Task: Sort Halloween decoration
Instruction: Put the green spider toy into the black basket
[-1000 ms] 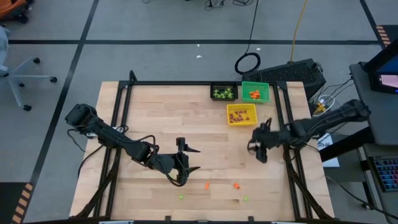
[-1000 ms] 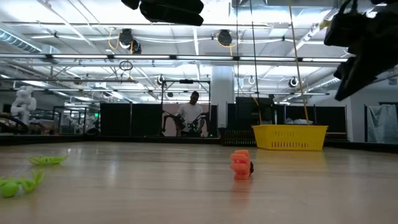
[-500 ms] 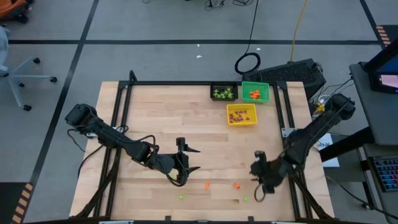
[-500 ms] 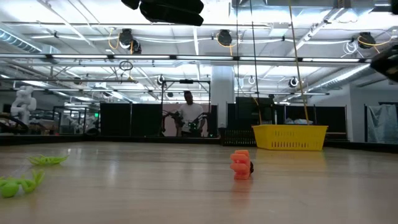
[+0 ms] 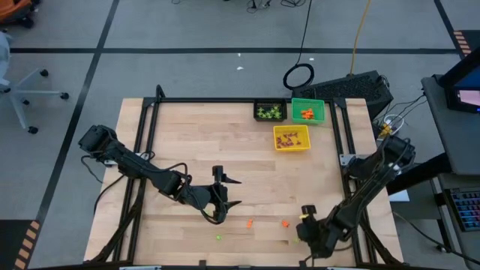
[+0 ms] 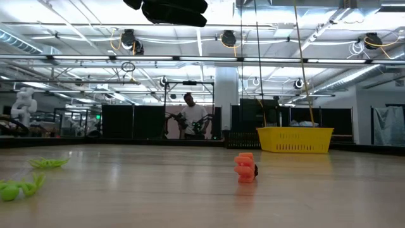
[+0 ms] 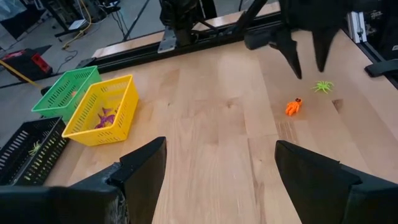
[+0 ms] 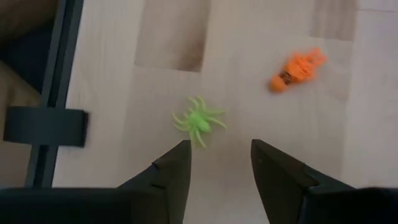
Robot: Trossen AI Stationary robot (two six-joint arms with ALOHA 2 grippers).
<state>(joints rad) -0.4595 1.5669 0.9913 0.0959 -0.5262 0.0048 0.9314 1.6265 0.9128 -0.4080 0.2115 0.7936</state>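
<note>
Small Halloween decorations lie loose on the wooden table near its front edge. A light-green spider [image 8: 199, 121] and an orange trinket [image 8: 297, 68] lie flat just beyond my right gripper [image 8: 221, 165], which hangs open above them, pointing steeply down and touching nothing. In the left wrist view the same gripper [image 7: 308, 53] hovers over the orange trinket [image 7: 293, 107] and the spider [image 7: 323, 86]. A second orange piece [image 5: 250, 223] and a green one [image 5: 218, 238] lie farther left. My left gripper [image 5: 225, 191] waits open at mid-table.
Three square bins stand at the far right of the table: black [image 5: 270, 112], green [image 5: 307, 112] and yellow [image 5: 292, 138], each with trinkets inside. A black frame rail [image 8: 59, 93] runs along the table's right side close to my right gripper. A person stands far off in the room.
My right gripper has swung from beside the yellow bin toward the table's near edge and sunk lower, tipping to point more steeply down and rolling. It now hangs over the green spider and has left the low view. The decorations have not moved.
</note>
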